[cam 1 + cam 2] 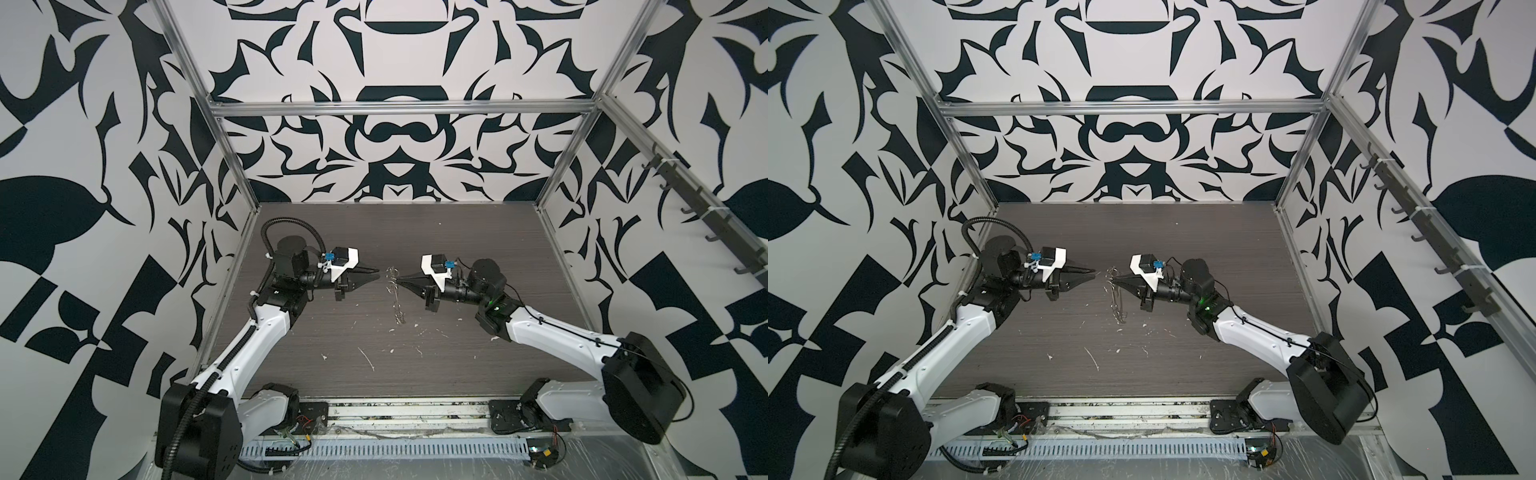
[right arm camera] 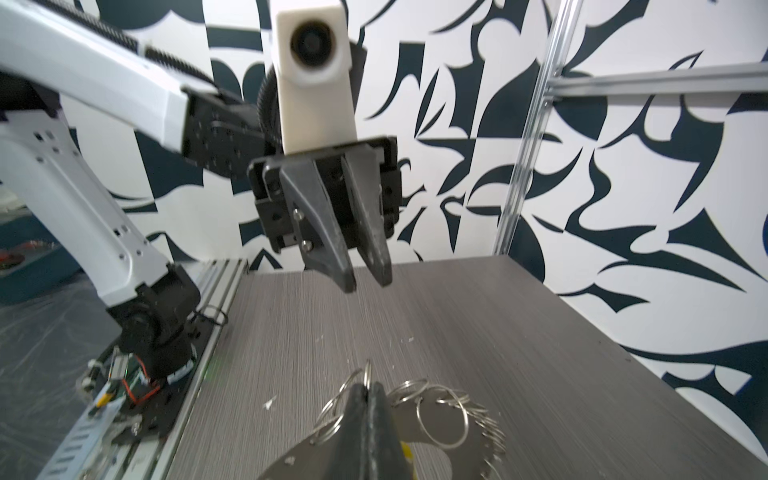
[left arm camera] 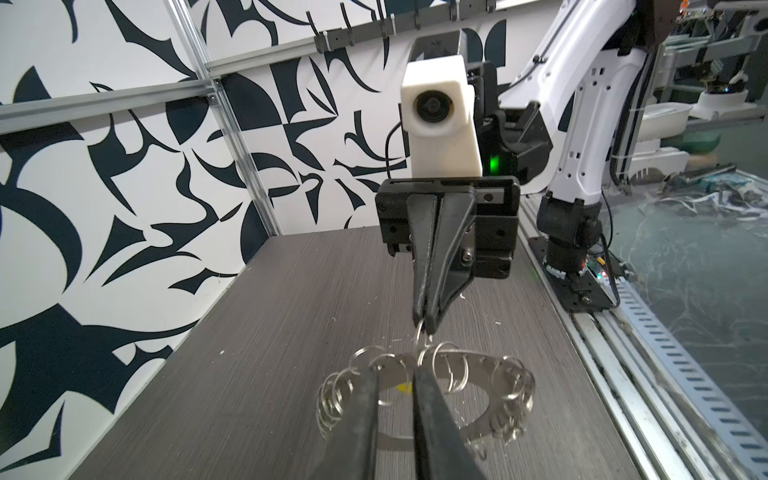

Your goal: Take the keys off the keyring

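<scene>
one dark wood-grain table [image 1: 457, 374] carried everything, dotted with pale scraps [image 1: 368, 359]. the right gripper [image 1: 398, 283] was pressed together, pinching a single wire loop [image 3: 420, 334]. the keyring [image 1: 395, 297] hung on edge from it at mid-table, and whether its lower rim touched the tabletop could not be told. the left gripper [image 1: 377, 276] stood slightly spread and empty just left of the keyring, with a gap between them in both top views.

the whole disc depended on that one thin loop, so a push from the left fingers would likely set it swinging or pull it out of the pinch. the key [image 3: 404, 388] showed only as a sliver of yellow among the loops, so a closing left gripper might well catch a loop instead. no brand, label or writing could be read anywhere.
</scene>
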### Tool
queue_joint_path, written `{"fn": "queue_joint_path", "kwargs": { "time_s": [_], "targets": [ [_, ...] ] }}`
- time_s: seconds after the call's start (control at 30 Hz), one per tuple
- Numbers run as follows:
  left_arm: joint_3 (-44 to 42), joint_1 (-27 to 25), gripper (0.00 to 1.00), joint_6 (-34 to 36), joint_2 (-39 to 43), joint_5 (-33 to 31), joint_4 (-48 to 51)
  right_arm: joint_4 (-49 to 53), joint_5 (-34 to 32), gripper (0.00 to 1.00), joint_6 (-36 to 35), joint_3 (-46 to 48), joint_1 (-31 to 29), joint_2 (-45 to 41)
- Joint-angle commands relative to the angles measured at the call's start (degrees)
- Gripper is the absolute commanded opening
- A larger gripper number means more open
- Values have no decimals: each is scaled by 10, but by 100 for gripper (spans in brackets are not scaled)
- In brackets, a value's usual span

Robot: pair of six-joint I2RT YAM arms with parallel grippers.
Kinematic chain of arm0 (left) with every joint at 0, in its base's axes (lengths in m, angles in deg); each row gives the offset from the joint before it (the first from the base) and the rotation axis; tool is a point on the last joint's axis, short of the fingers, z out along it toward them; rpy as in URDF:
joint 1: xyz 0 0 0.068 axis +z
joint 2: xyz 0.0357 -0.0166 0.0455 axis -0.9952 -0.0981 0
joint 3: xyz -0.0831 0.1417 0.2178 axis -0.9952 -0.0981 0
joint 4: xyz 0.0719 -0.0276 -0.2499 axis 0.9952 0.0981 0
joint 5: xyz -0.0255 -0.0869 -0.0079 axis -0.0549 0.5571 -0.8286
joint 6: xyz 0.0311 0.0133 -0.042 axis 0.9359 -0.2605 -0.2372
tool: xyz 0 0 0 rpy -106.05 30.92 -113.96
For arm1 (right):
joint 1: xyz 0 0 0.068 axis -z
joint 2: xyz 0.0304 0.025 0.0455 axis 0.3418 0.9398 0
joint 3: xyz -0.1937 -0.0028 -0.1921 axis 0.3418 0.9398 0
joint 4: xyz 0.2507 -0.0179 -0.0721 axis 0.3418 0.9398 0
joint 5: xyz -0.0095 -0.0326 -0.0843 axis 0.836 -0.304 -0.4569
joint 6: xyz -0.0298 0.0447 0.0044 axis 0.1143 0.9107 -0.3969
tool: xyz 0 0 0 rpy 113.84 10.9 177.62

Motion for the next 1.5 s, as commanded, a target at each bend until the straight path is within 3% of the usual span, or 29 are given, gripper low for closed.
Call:
{"fn": "queue_joint_path", "kwargs": {
  "time_s": [0.0,0.37,1.17,1.47],
  "targets": [
    [-10,2,19,-78,-18,16,-102,-176,8,0,66,-1,0,7],
    [-11,-3,15,-204,-68,21,-294,-283,3,0,129,-10,0,54],
    [-25,-35,15,-196,-80,8,-300,-298,-26,0,145,-23,1,67],
    [-40,-35,19,-203,-77,-5,-322,-294,-32,0,140,-12,4,52]
  ]
}}
